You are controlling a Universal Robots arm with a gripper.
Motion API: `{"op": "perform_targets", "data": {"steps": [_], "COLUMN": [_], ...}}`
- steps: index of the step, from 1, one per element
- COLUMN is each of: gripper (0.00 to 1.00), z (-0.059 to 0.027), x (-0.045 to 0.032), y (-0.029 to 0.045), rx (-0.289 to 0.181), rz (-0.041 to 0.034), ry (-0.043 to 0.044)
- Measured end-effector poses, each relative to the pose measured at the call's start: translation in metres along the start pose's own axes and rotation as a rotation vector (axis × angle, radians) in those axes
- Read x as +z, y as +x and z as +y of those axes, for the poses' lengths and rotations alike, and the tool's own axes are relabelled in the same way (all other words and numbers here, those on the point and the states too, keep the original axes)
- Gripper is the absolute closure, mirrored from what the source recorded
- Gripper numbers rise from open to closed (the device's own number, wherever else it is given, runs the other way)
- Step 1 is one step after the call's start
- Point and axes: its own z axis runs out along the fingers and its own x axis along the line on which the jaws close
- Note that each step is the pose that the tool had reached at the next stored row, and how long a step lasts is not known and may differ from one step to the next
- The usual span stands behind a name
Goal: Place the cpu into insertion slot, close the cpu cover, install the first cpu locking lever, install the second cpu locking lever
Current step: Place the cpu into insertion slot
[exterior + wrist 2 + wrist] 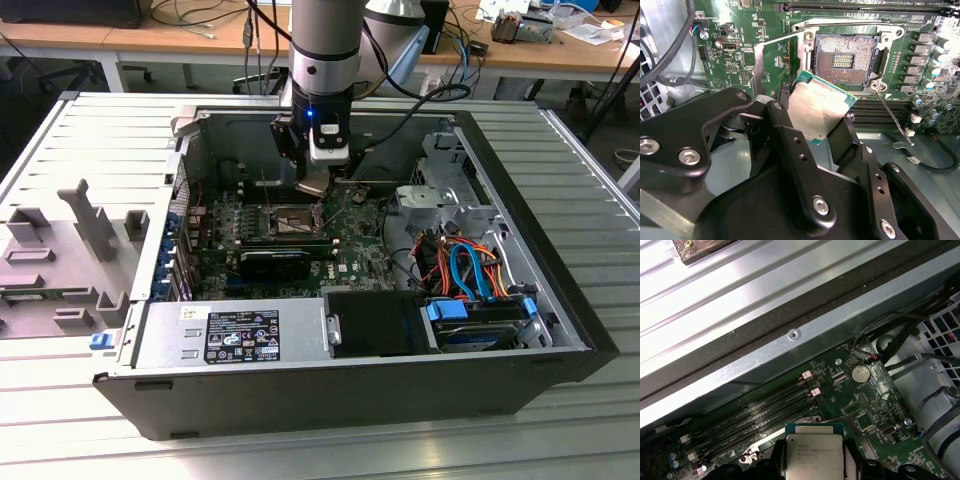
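We see the cpu (821, 106), silver top showing and tilted, pinched by its side edges in the gripper (815, 122), over the motherboard (740, 65) just beside the open insertion slot (847, 59). Lowered at this tilt, we judge a corner could bend the slot's contacts or catch the raised locking lever (892, 117). The fingers (790, 140) hide its lower edge, and its height above the board is unclear.

The gripper (312, 180) hangs near the insertion slot (285, 222), seemingly holding the cpu (313, 187).
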Motion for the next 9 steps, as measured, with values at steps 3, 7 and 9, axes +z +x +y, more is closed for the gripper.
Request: {"op": "perform_targets", "data": {"steps": [3, 7, 9], "gripper": [0.45, 0.45, 0.45], "z": [0.0, 0.0, 0.0], "x": [0.0, 0.0001, 0.0001], "y": [0.0, 0.0, 0.0], "rx": [0.003, 0.01, 0.011], "rz": [-0.0003, -0.0008, -0.001], "ry": [-0.0001, -0.0003, -0.0003]}}
